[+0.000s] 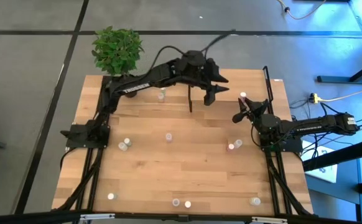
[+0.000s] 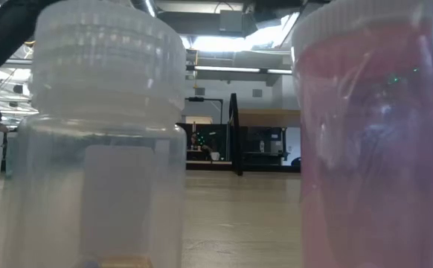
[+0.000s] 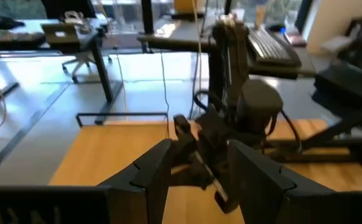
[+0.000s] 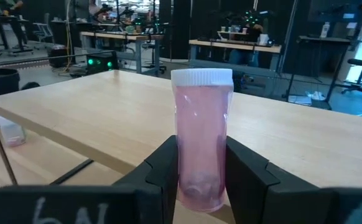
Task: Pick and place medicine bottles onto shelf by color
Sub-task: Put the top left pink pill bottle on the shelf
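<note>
Because the shelf (image 1: 255, 84) stands along the far edge of the desk (image 1: 187, 168), toward its far right corner, both arms reach that way. The shelf is a raised light-wood platform on black posts, and its top fills the right wrist view as a broad pale board.

The left arm stretches from the left edge across the far side, its left gripper (image 1: 211, 92) hanging over the shelf's left part with the fingers apart and nothing between them; it is on the move.

The right gripper (image 1: 242, 112) sits near the shelf's front edge, toward the desk's right edge, its fingers closed around a pink bottle (image 4: 201, 146) with a white cap. The bottle is held upright, low on its body, probably so it can be stood on the shelf without tipping.

The other bottles (image 1: 168, 137) lie scattered: one under the left arm near the far edge, some mid-desk, several along the near edge, still to be sorted.
</note>
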### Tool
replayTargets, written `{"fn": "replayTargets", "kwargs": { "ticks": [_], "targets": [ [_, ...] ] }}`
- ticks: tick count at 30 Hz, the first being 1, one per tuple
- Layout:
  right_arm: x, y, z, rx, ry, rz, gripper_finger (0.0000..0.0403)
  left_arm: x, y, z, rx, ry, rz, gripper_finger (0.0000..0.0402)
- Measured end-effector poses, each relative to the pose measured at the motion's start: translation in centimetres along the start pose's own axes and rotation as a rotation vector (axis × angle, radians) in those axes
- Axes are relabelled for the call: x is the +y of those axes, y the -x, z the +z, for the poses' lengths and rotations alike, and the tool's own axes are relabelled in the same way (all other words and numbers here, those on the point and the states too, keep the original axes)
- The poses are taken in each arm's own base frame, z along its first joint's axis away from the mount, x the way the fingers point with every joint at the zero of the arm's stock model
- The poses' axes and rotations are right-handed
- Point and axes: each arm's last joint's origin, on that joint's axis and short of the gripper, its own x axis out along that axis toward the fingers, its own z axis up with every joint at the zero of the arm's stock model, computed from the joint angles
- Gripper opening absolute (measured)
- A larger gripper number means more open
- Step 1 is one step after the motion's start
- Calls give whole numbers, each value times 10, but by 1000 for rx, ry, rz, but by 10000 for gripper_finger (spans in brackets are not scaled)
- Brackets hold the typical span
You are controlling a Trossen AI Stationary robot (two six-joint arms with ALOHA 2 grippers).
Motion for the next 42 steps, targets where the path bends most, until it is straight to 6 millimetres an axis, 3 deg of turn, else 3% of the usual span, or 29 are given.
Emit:
{"fn": "replayTargets", "kwargs": {
  "ticks": [7, 15, 22, 28, 33, 42],
  "targets": [
    [3, 0, 0, 3, 40, 120, 110, 2, -30, -29, 92, 5, -12, 151],
    [6, 1, 3, -22, 102, 197, 110, 4, -51, -50, 145, 37, -9, 151],
    [6, 1, 3, -26, 95, 189, 110, 5, -53, -52, 146, 41, -5, 151],
    [1, 0, 3, -20, 68, 38, 110, 4, -54, -52, 145, 41, -6, 151],
    [1, 0, 2, -7, 3, 25, 110, 3, -54, -52, 146, 40, -3, 151],
    [-1, 0, 0, 2, 52, -47, 110, 3, -54, -52, 146, 40, -4, 151]
  ]
}}
